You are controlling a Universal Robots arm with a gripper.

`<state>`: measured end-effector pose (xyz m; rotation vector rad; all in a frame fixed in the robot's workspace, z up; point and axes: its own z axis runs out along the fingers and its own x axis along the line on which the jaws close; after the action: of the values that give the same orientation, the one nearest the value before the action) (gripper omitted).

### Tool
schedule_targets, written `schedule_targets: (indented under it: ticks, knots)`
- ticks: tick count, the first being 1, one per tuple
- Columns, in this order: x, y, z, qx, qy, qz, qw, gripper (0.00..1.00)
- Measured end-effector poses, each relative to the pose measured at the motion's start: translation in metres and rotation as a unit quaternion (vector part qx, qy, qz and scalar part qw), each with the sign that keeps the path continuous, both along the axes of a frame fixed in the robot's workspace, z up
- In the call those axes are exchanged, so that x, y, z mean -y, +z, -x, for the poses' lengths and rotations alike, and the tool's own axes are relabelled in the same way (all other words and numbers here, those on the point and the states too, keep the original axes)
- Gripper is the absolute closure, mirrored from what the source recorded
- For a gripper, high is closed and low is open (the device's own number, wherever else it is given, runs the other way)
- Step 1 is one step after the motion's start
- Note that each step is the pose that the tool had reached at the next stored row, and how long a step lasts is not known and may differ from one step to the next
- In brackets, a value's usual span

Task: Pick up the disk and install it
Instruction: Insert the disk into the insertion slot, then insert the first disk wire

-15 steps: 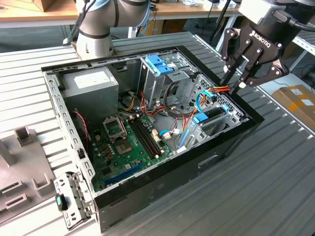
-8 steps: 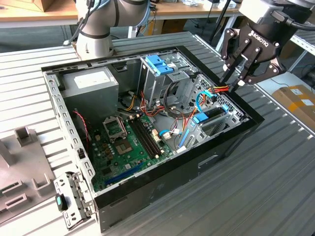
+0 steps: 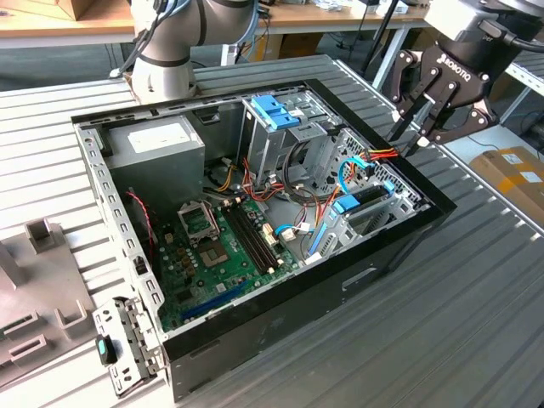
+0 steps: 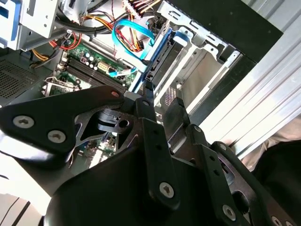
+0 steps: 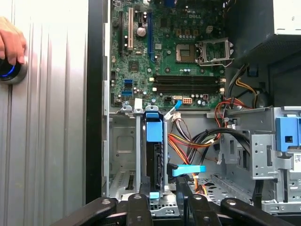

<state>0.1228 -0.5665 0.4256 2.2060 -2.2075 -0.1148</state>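
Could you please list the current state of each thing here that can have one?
Computer case: open, side panel off.
Disk: standing on edge in the drive bay, not gripped.
Gripper: fingers open, empty, above the case's rim.
Processor socket: bare, no cooler.
Memory slots: empty.
Button: lit blue, a hand on it.

Ribbed grey metal table (image 3: 476,340)
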Motion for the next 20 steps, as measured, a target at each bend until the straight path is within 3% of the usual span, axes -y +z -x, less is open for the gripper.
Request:
schedule_targets:
  ticks: [1,3,4,5,15,16,20]
  knots:
    - [0.0,-0.0001,0.0,0.0006,0.0,0.0,1.0,0.64]
    - [0.0,-0.0006,0.0,0.0192,0.0,-0.0001,0.9998,0.64]
    - [0.0,-0.0007,0.0,0.0248,0.0,-0.0001,0.9997,0.64]
    - [0.0,-0.0007,0.0,0.0277,0.0,0.0,0.9996,0.64]
    - [-0.0001,-0.001,0.0001,0.0285,0.0,-0.0001,0.9996,0.64]
    - [-0.0004,-0.0038,0.0001,0.0285,0.0,0.0,0.9996,0.64]
    - [-0.0093,-0.0139,-0.0001,0.0284,0.005,0.0004,0.9996,0.64]
